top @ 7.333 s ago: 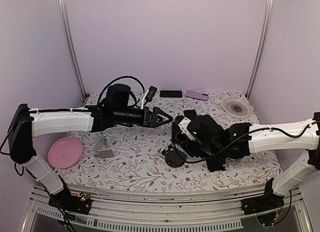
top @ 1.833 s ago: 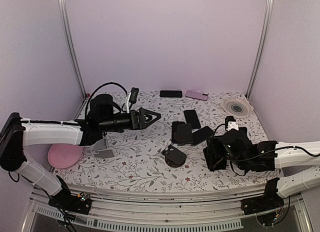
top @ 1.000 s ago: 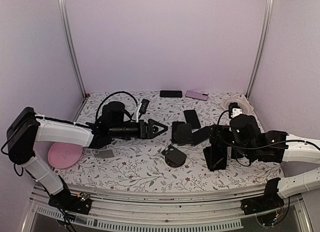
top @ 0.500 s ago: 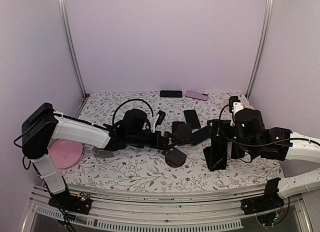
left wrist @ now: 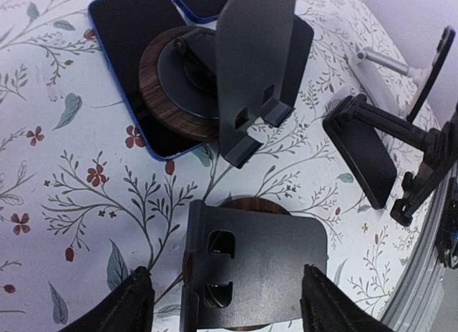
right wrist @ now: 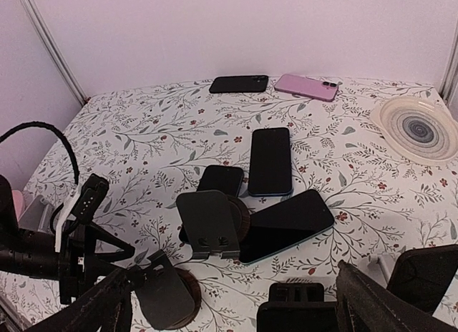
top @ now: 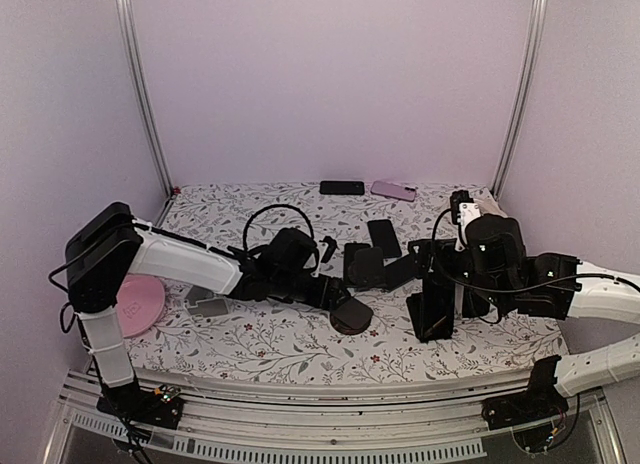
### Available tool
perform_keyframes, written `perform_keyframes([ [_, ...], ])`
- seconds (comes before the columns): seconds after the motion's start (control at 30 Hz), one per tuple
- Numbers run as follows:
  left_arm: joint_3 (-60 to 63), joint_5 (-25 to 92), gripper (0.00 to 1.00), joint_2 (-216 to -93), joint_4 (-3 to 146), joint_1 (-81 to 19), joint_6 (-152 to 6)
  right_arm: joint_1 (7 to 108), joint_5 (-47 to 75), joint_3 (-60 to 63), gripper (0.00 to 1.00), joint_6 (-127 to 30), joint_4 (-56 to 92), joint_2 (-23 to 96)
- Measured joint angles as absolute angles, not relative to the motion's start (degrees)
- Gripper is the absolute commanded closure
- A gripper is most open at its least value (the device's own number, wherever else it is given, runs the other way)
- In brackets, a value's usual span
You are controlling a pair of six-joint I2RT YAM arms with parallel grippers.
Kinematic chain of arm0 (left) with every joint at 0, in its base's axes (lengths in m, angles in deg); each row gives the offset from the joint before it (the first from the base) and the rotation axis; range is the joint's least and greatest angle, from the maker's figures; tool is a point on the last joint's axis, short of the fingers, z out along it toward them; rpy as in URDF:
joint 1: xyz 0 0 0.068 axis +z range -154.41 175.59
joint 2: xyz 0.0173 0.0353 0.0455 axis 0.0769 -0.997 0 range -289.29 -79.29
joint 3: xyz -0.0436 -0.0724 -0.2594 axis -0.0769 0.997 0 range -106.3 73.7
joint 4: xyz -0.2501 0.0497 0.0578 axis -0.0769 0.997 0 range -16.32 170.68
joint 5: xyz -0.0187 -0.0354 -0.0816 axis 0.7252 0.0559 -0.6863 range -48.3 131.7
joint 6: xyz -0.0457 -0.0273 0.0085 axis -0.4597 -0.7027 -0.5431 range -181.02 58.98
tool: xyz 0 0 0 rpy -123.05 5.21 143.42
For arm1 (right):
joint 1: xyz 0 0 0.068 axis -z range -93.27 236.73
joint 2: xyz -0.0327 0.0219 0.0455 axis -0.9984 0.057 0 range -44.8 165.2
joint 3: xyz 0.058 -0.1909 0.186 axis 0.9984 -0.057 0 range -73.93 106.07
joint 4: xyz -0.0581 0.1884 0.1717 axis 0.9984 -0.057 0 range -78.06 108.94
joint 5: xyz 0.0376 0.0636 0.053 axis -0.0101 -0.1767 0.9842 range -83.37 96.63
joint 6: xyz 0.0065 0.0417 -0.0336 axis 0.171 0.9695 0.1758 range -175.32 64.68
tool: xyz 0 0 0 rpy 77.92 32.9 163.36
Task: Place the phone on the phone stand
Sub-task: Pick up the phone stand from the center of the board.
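Several phones lie flat mid-table: a long dark phone (top: 383,237) (right wrist: 270,171), a blue-rimmed phone (right wrist: 286,225) (left wrist: 129,53) partly under a wooden-based phone stand (right wrist: 207,221) (left wrist: 254,60), and a small phone (right wrist: 220,180). A second stand (top: 348,312) (left wrist: 250,267) with a dark plate on a round wooden base stands nearer. My left gripper (top: 343,304) (left wrist: 229,303) is low over it and open, with one finger on each side of the plate. My right gripper (top: 432,269) (right wrist: 236,296) hangs wide open and holds nothing.
A tall black stand (top: 430,309) (left wrist: 358,153) stands under my right gripper. A black phone (top: 342,187) and a pink phone (top: 393,191) lie at the back edge. A ringed plate (top: 478,212) is back right. A pink plate (top: 130,304) and a grey stand (top: 207,302) sit left.
My left arm has come down onto the near stand, and its jaws have narrowed around the plate. The right arm has moved too and risen a little.
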State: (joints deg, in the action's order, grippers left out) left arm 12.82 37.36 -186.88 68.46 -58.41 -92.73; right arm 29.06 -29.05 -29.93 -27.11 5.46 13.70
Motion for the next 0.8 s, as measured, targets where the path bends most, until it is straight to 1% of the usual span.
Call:
perform_keyframes([
  [0.17, 9.6, 39.4, 0.47, -189.5, 71.5, -58.4, -90.3, 29.1, -28.6, -29.3, 0.01, -27.6, 5.8, 14.4],
  [0.33, 6.4, 39.9, 0.55, -192.7, 72.9, -58.3, -88.3, 29.1, -28.2, -29.3, 0.01, -27.7, 6.1, 14.6],
  [0.6, 4.4, 39.6, 0.75, -195.3, 73.6, -57.1, -86.9, 29.1, -27.3, -29.3, 0.01, -27.7, 6.1, 14.6],
  [0.8, 4.2, 38.3, 0.97, -195.7, 73.7, -56.8, -86.2, 29.1, -27.2, -29.3, 0.01, -27.7, 6.1, 14.6],
])
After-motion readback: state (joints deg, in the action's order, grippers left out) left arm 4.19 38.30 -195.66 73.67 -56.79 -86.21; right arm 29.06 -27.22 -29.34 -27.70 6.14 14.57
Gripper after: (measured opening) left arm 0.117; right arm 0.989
